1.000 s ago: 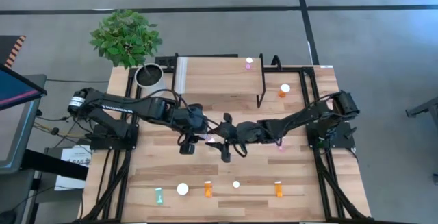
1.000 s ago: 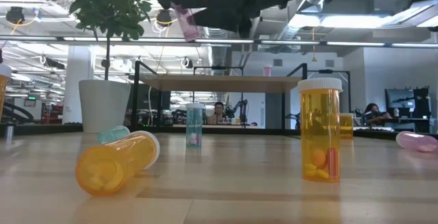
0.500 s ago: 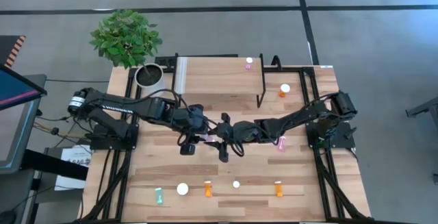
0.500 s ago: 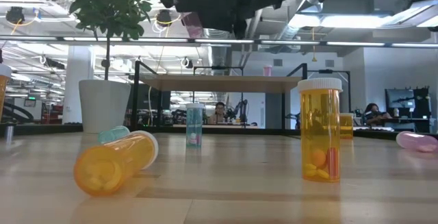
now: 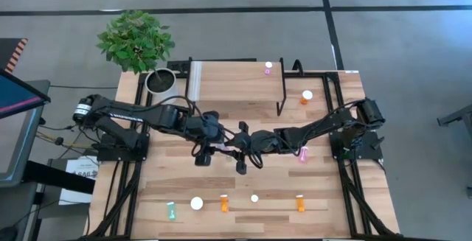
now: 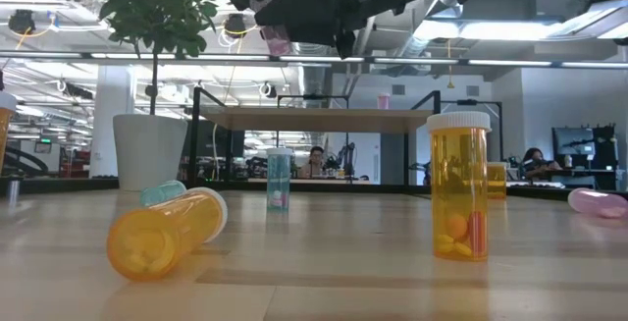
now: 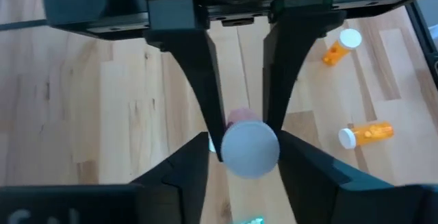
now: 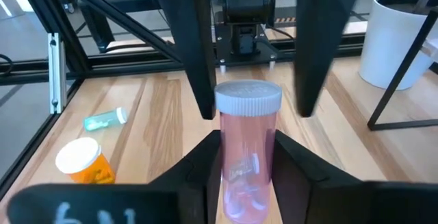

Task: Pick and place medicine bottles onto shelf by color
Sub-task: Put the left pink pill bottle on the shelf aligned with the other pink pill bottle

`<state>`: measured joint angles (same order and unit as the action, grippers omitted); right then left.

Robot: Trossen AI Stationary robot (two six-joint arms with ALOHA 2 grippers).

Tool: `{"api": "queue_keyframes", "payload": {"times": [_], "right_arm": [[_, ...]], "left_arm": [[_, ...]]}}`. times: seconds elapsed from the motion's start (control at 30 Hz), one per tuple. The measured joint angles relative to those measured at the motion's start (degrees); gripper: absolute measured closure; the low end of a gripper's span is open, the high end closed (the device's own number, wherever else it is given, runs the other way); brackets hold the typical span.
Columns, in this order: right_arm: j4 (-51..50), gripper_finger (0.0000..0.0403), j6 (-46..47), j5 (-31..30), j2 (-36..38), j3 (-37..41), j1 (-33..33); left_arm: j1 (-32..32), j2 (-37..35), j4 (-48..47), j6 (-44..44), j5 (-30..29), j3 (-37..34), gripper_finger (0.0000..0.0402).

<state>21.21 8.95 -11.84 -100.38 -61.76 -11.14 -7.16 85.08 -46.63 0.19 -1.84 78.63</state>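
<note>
Counter: light-wood boards inside a black frame, seen from above, with a grey floor around it.
Plant pot: white, set at the far left corner, just beside the shelf's white strip.
Left pincer: reached to mid-counter and raised above the boards; its fingers are seen spread, one on each side of the cap and apart from it.
Pink bottle: white-capped, carried in the air between the two pincers at mid-counter.
Right pincer: met tip to tip with the left one; its fingers are pressed against the sides of the pink bottle.
Shelf: raised board at the far edge, on which one small white-capped pink bottle is stood at the right far corner.
Loose bottles: an orange one is placed on the counter just right of the shelf; a pink one is laid near the right arm; a teal one and two orange ones are ranged along the near edge.
</note>
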Motion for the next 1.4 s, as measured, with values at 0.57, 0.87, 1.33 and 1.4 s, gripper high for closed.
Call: {"api": "queue_keyframes", "payload": {"times": [0.57,0.87,1.33,1.4], "right_arm": [[2.0,0.0275,-1.6,0.3,0.8,0.1,0.0],[9.9,0.0274,-4.4,2.3,6.2,1.6,-0.5],[20.2,0.0275,-6.6,4.2,6.5,2.1,0.7],[19.9,0.0274,-6.5,4.2,6.5,2.1,1.0]], "left_arm": [[-3.9,-16.0,12.2,1.9,-5.0,-7.6,0.0134],[-5.7,-30.2,48.3,-2.8,-4.8,-35.2,0.0134],[-5.1,-20.9,85.3,-5.8,-4.9,-49.9,0.0134],[-4.5,-18.5,88.9,-6.1,-4.8,-49.9,0.0133]]}}
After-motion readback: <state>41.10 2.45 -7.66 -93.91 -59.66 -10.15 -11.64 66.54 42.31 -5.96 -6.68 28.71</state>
